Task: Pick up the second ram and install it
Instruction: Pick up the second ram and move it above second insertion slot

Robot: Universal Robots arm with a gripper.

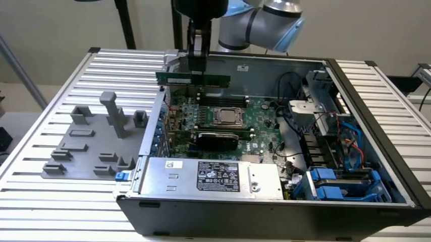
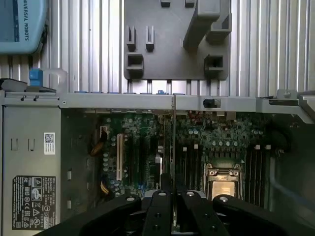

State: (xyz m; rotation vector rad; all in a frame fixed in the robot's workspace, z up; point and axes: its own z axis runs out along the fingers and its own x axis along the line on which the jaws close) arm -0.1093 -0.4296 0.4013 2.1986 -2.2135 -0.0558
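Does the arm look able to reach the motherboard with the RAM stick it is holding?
Probably yes: the case is open on top, the jaws hold the second ram above the motherboard, and nothing seems to lie between them.

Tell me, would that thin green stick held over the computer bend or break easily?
Probably stiff: the ram stick juts level from the end effector without drooping. Likely light, being so thin. Possibly fragile: bare circuit board.

Soft, even light falls from above; the slatted table (image 1: pixel 54 201) is bright, nearly washed out on the exterior view's right; the inside of the computer case (image 1: pixel 269 212) lies in shadow; a mild sheen sits on the power supply cover (image 1: pixel 215 176); the second ram (image 1: pixel 193 78) is clearly lit; in the wrist view the gripper (image 2: pixel 173 196) reads as near-black shapes.
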